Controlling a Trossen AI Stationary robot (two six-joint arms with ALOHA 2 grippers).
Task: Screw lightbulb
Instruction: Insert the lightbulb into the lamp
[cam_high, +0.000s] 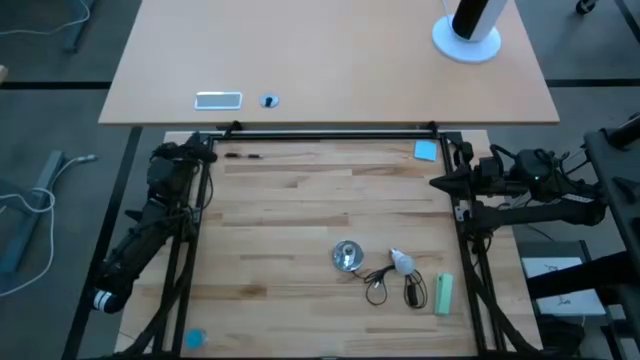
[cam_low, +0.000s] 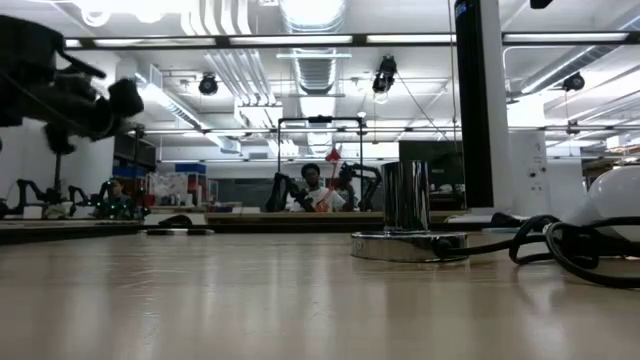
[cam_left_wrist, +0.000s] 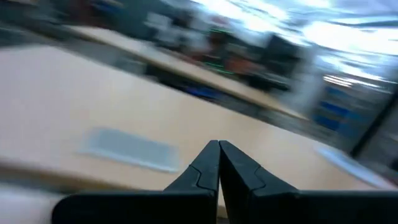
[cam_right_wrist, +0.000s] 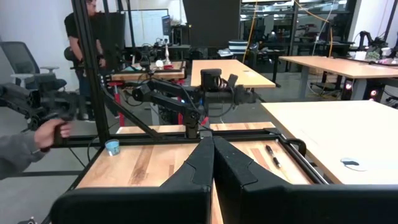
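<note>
**Right arm parked, left arm moving, bulb waiting beside its socket**

The lightbulb (cam_high: 402, 262) is lying on its side on the table (cam_high: 290, 210), just beside the round silver socket (cam_high: 346, 256) and the looped black cord (cam_high: 378, 285), with a pale green block (cam_high: 444, 294) near it. The left gripper (cam_left_wrist: 219, 152) is moving quickly above the table's left edge, fingers clenched together on nothing; the right gripper (cam_right_wrist: 212, 144) is sitting at the right edge, likewise pressed closed and empty. To do this well, one arm should probably be opening wide, taking the bulb by its glass with the screw base pointing down, while the other is steadying the socket so it is not spinning
</note>
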